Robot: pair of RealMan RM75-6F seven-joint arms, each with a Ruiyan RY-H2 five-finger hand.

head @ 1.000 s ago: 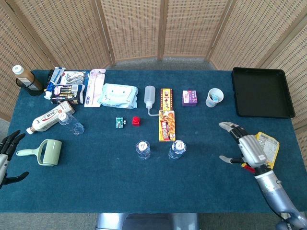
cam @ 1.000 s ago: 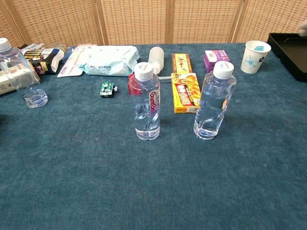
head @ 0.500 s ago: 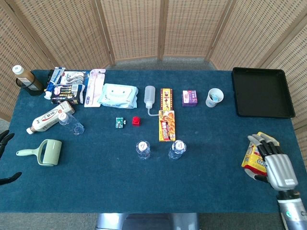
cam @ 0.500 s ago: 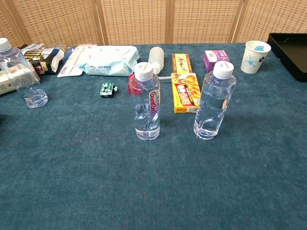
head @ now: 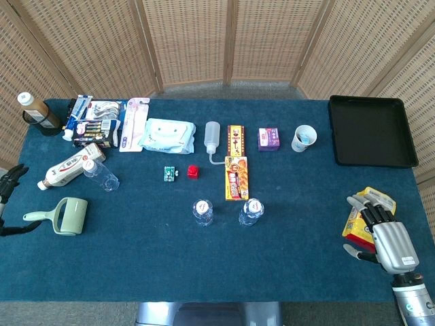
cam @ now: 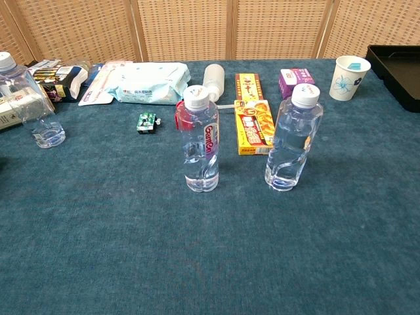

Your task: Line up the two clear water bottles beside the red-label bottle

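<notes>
- head view: we see the red-label clear bottle (head: 202, 212) standing upright near the middle of the blue felt table (head: 136, 265), with one unlabelled clear water bottle (head: 251, 212) upright just beside it at 3 o'clock, apart and not touching.
- the second clear water bottle (head: 103, 176) stands well apart at about 10 o'clock from the pair, next to a lying white printed bottle (head: 68, 166) and above a pale green lint roller (head: 62, 216).
- our right hand (head: 382, 233) sits at the table's 4 o'clock corner, holding a yellow snack packet (head: 370, 204) above the table.
- our left hand (head: 10, 193) shows only as dark fingertips at the 9 o'clock edge; they look apart with nothing between them.
- chest view: neither hand appears. the red-label clear bottle (cam: 201, 139) and its clear neighbour (cam: 293, 138) stand level with each other, caps on, each with a little water at the bottom. the far clear bottle (cam: 26, 102) is at 10 o'clock by the left edge.
- we judge one bottle already placed, one left to fetch.
- to do it well, we would send the left hand to the far bottle, wrap it around mid-body rather than the cap, and avoid the lint roller and the lying bottle on approach.
- the bottles are light and nearly empty, so they tip easily; we would lift clear, carry upright, and set it down at 9 o'clock of the red-label bottle, on the same line, before letting go.
</notes>
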